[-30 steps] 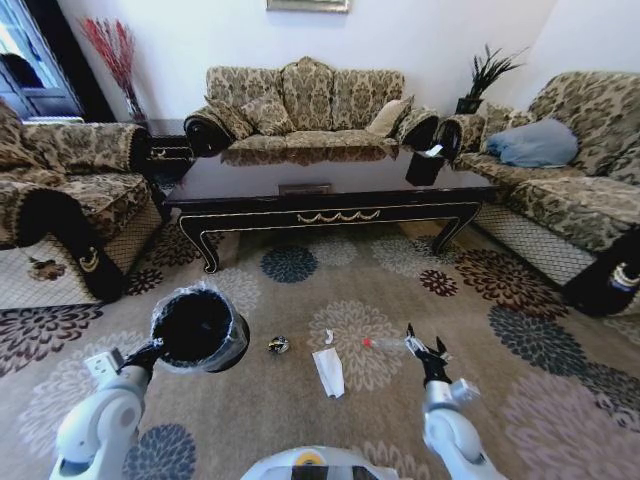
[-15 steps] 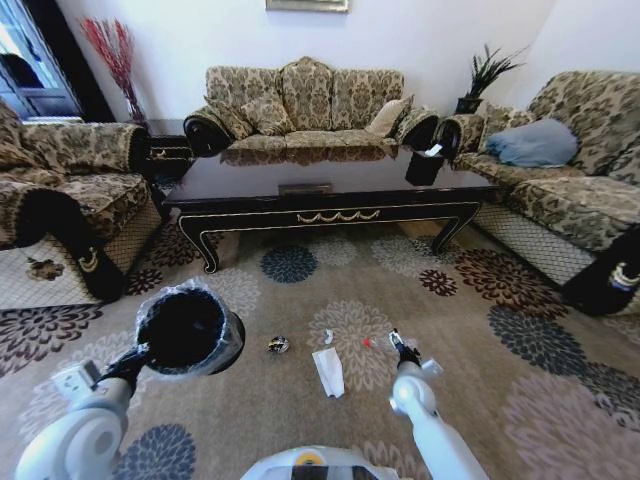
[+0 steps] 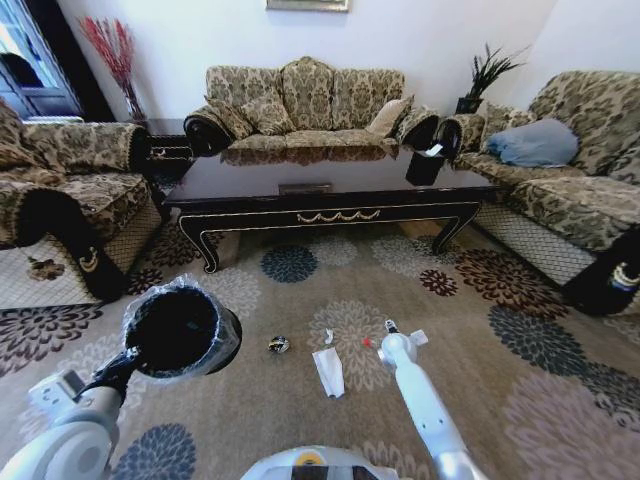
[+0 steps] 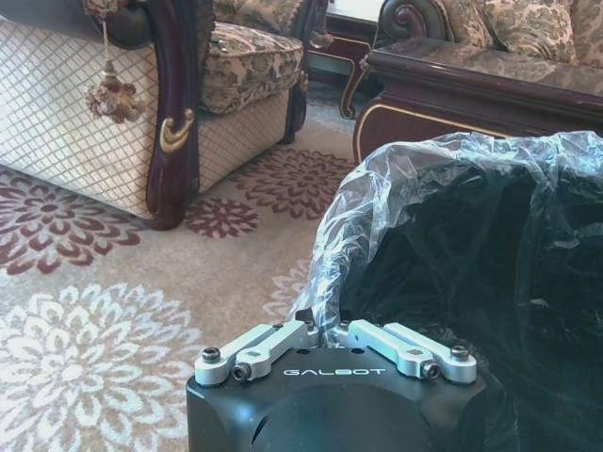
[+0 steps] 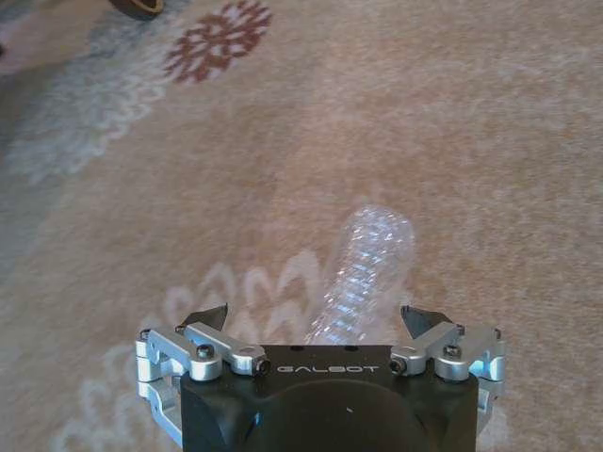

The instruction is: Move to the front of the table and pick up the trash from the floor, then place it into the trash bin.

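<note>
**Right gripper spread over the bottle, bin held in the left**

The table point(image 3: 330, 190) stands well beyond both grippers, across the flowered carpet point(image 3: 520, 400).

The bin point(image 3: 180, 330) hangs off the floor from the left gripper point(image 4: 330, 341), whose fingers are pinched together on the bin's near rim and its plastic liner point(image 4: 377, 198); the bin's mouth opens just past those fingers.

The right gripper point(image 5: 316, 325) is reached down to the carpet with its jaws spread wide. The bottle point(image 5: 367, 268) lies between them on the carpet, its clear body running away from the palm. In the head view its red cap point(image 3: 367, 343) shows just to the left of that gripper point(image 3: 388, 327).

Farther left of it lie the paper point(image 3: 328, 371), the tiny scrap point(image 3: 328, 336), and then the dark wad point(image 3: 278, 345).
</note>
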Robot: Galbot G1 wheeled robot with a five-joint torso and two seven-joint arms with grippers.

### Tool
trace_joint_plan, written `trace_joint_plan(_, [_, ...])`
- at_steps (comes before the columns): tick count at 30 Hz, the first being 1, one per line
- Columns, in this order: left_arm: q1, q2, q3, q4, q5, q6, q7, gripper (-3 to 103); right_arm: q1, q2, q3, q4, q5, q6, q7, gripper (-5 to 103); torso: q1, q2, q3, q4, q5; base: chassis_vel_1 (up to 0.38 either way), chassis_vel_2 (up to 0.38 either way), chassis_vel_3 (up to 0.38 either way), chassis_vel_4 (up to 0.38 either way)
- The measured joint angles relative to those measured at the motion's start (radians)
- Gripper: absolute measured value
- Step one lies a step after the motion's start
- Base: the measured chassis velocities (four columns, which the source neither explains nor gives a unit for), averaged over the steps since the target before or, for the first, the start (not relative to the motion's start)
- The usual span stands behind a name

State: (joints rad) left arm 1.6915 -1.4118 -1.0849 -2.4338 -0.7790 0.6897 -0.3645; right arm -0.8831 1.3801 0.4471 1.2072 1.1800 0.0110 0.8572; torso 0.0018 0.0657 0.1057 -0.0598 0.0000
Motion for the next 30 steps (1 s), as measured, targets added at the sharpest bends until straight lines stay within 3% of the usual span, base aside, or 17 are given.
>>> trace_joint_plan(7, [0.002, 0.0, -0.014, 0.003, -0.004, 0.0, -0.006, 2, 0.06, 0.006, 0.013, -0.12, 0.001, 0.0, -0.012, 100, 0.0, 0.0, 0.0, 0.0, 0.0, 0.0, 0.0, 0.0, 0.0])
trace_joint_plan(15, [0.014, 0.003, -0.031, 0.005, -0.013, 0.0, -0.008, 2, 0.139, 0.014, 0.01, -0.285, 0.006, 0.033, -0.143, 100, 0.0, 0.0, 0.0, 0.0, 0.0001, 0.0, 0.0, 0.0, 0.0])
trace_joint_plan(30, [0.02, 0.014, -0.044, 0.008, -0.027, 0.0, -0.012, 2, 0.175, 0.028, 0.022, -0.377, -0.053, 0.03, -0.17, 100, 0.0, 0.0, 0.0, 0.0001, -0.0001, 0.0, 0.0, 0.0, 0.0])
